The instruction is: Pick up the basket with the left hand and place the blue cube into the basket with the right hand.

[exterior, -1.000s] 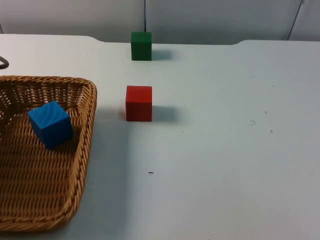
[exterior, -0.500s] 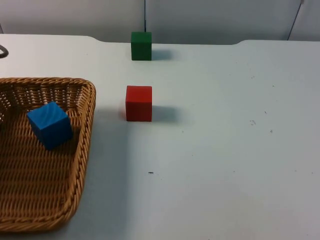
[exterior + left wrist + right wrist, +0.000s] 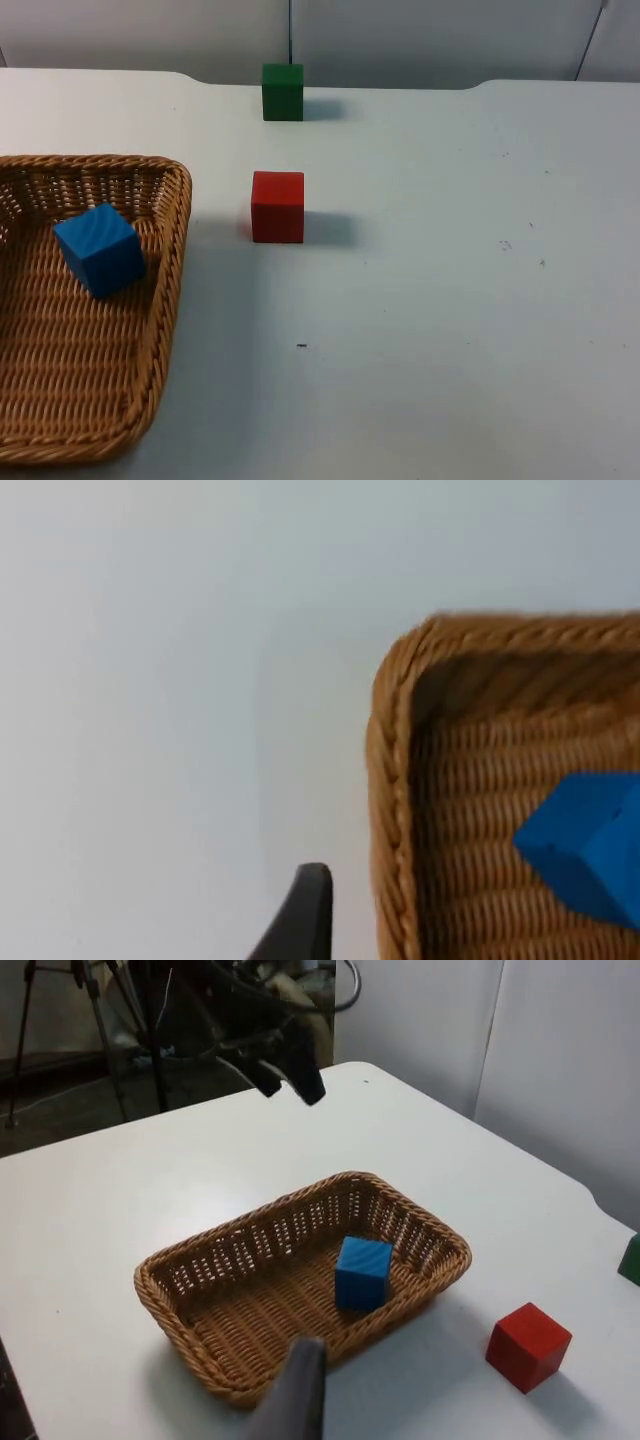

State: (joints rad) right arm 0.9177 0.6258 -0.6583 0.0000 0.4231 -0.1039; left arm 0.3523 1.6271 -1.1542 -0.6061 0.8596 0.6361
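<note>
On white desk [image 3: 450,300] we count one basket [image 3: 165,290], three cubes: blue cube [image 3: 99,249] inside, red cube [image 3: 278,206], green cube [image 3: 283,92]; left tool [image 3: 285,1065] above desk beyond basket, right tool [image 3: 295,1395] near basket, spread of both we cannot tell.

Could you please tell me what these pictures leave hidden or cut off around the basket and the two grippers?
- Basket: the top view's edge cuts off its left side.
- Blue cube: the left wrist view's edge cuts it.
- Left gripper: finger opening unclear, seen from afar.
- Right gripper: one fingertip visible, so open or shut unknown.
</note>
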